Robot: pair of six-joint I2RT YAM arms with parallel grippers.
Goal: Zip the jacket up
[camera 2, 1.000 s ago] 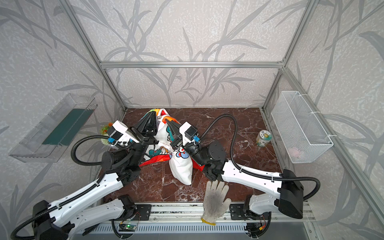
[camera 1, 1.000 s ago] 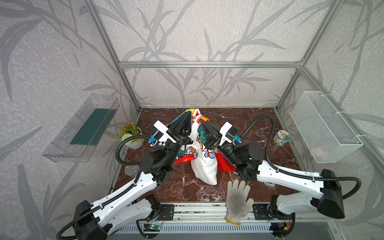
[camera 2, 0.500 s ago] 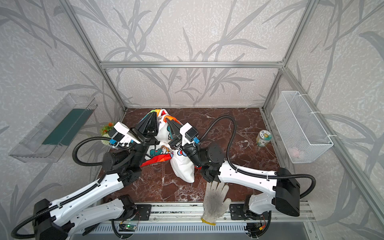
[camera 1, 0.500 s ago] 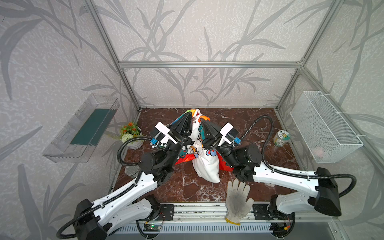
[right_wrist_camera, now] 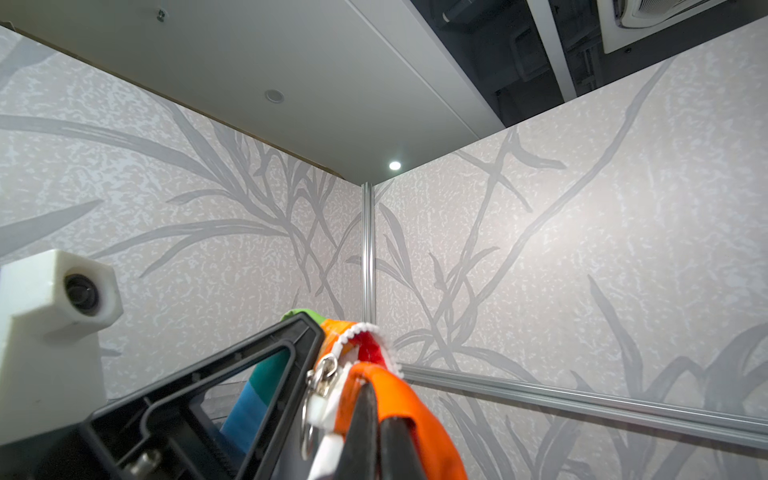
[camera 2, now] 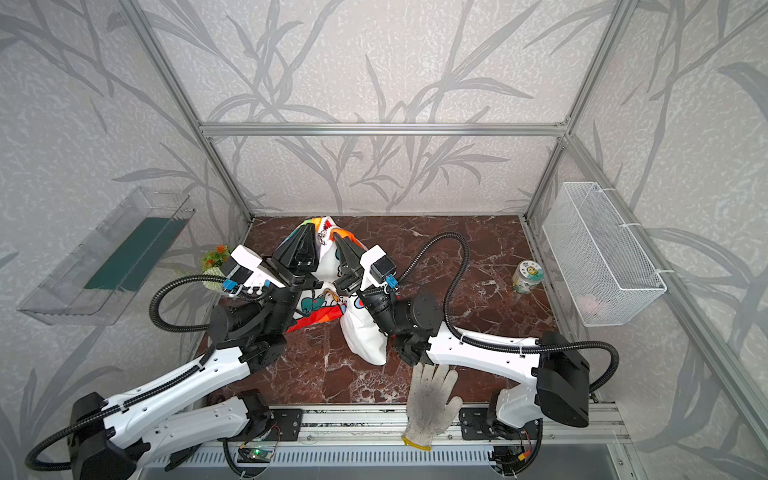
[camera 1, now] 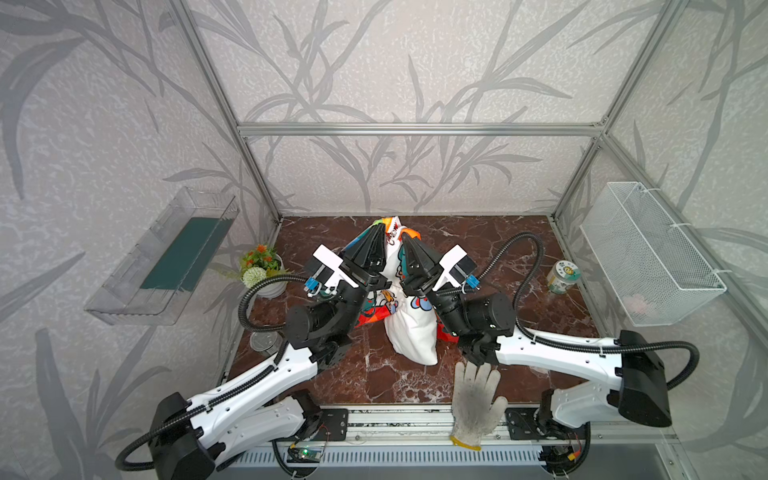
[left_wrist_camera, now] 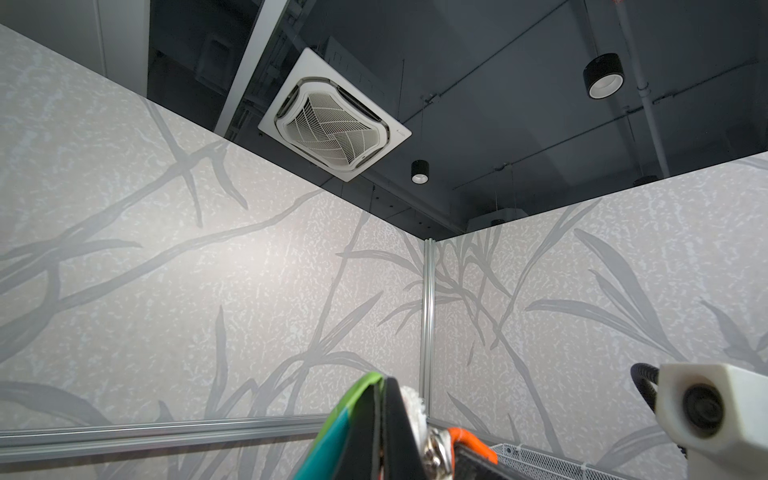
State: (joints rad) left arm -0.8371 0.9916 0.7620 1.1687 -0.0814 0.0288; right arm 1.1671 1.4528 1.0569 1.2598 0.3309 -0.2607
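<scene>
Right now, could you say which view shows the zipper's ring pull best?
The right wrist view: the ring pull hangs close and sharp beside the jacket. The left wrist view catches only a blurred bit at its edge; in both top views it is a tiny speck.

In both top views the left gripper (camera 1: 379,232) and right gripper (camera 1: 406,240) cover the upper front of the jacket (camera 1: 412,332). In the left wrist view the picture's edge cuts the jacket off, and the zipper pull (left_wrist_camera: 434,451) is blurred. The label on the jar (camera 1: 562,277) is too small to read.
</scene>
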